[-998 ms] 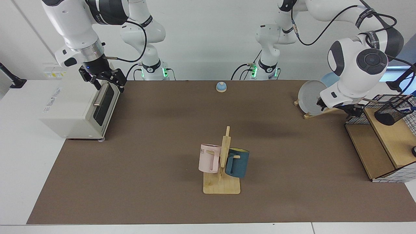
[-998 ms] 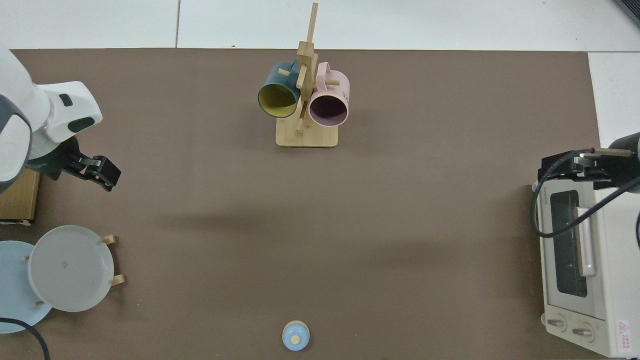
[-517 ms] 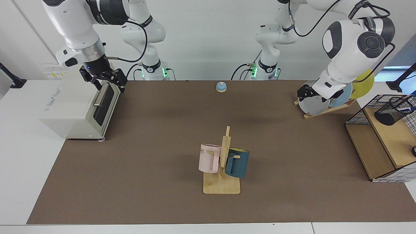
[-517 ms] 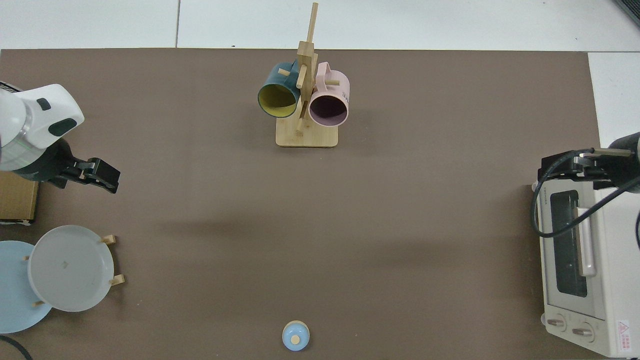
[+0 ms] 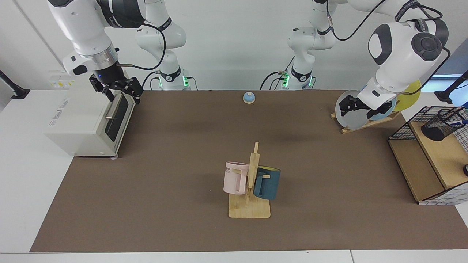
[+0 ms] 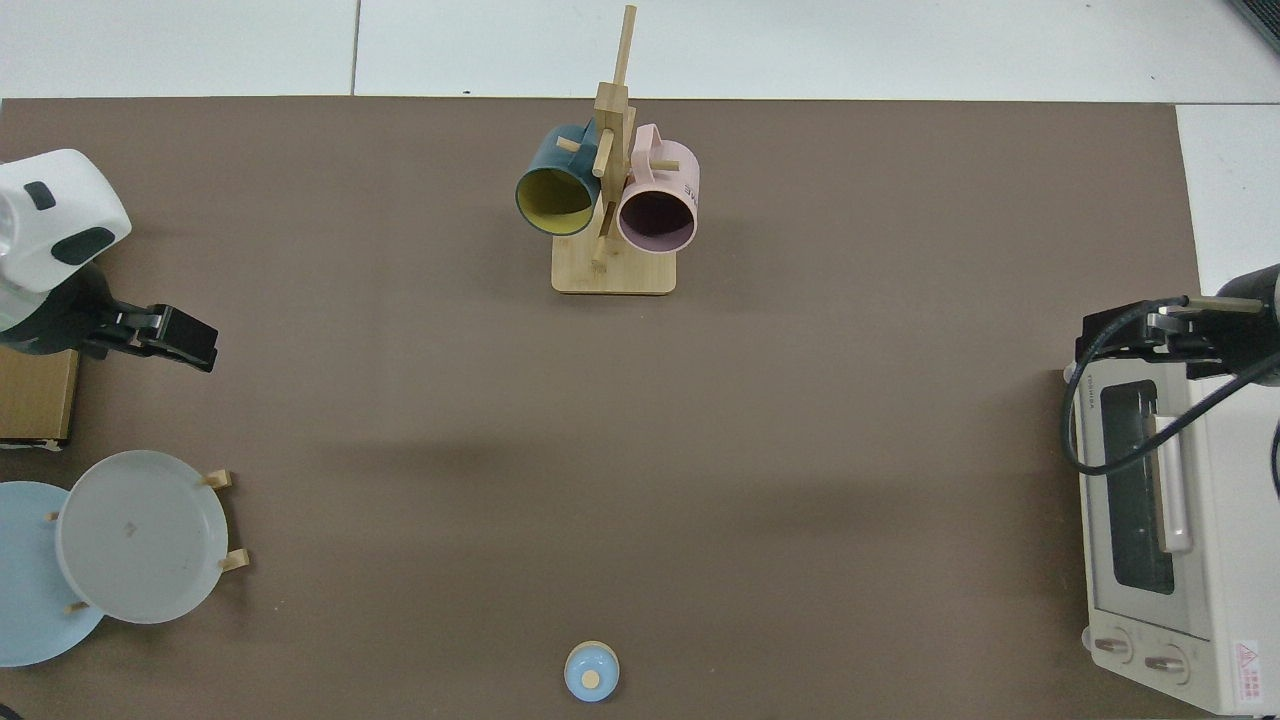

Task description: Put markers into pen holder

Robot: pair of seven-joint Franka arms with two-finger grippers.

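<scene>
At three o'clock of the facing view, the marker [image 5: 457, 123] is seen slanting out of the pen holder [image 5: 438, 127], kept upright on the basket shelf [image 5: 440, 153]. Nothing is held by the open left gripper [image 5: 351, 106] before the plate rack [image 5: 369, 124]; the right gripper [image 5: 120, 89], also open and empty, waits over the toaster oven [image 5: 87, 120] at ten o'clock.

Robotics lab, staged as a mock kitchen/desk setup. Two white Franka arms [image 5: 395, 54] bolted behind a white table [image 5: 22, 190] covered by a brown mat [image 5: 175, 153], exposed cables, green status lights at the bases, bare white wall. Props spread apart like test items: toaster oven [image 5: 87, 120], wooden mug tree [image 5: 252, 182] with pink and teal mugs, plate rack [image 5: 365, 124] with plates, call bell [image 5: 249, 97], wire-grid shelf unit [image 5: 427, 160].
</scene>
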